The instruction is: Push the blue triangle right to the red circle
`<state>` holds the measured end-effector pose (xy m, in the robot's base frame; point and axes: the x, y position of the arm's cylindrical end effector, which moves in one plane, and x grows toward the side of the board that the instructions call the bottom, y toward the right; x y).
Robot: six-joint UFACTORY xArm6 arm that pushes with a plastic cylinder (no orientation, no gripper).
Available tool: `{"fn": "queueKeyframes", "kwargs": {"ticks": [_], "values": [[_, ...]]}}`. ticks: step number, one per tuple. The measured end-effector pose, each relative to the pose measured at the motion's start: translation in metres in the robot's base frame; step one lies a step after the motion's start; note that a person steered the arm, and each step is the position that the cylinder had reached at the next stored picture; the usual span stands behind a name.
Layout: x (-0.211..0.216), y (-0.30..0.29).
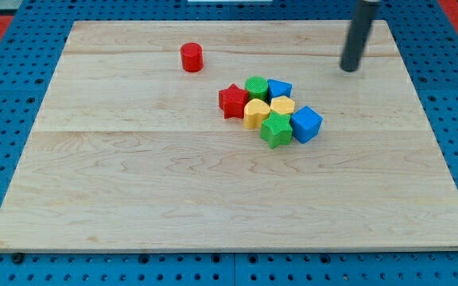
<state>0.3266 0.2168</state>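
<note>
Blue triangle [280, 87] — small, perhaps wedge-shaped — sits packed beside green circle [256, 86].

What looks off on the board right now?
Nothing damaged. The red circle sits alone toward the view's top left, apart from a tight cluster holding the blue triangle. My tip is right of the cluster, touching nothing.

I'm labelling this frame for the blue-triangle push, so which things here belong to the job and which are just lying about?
Job: blue triangle, top right of the cluster; red circle, alone at upper left; my tip, right of and apart from the cluster.

Idle: red star, green circle, two yellow blocks, green block, blue cube.
</note>
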Motion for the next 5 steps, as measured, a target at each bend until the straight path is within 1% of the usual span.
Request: {"fn": "queueKeyframes", "kwargs": {"ticks": [1, 2, 3, 4, 5], "values": [[0.033, 0.010], [0.064, -0.011], [0.088, -0.053], [0.084, -0.100], [0.057, -0.135]]}}
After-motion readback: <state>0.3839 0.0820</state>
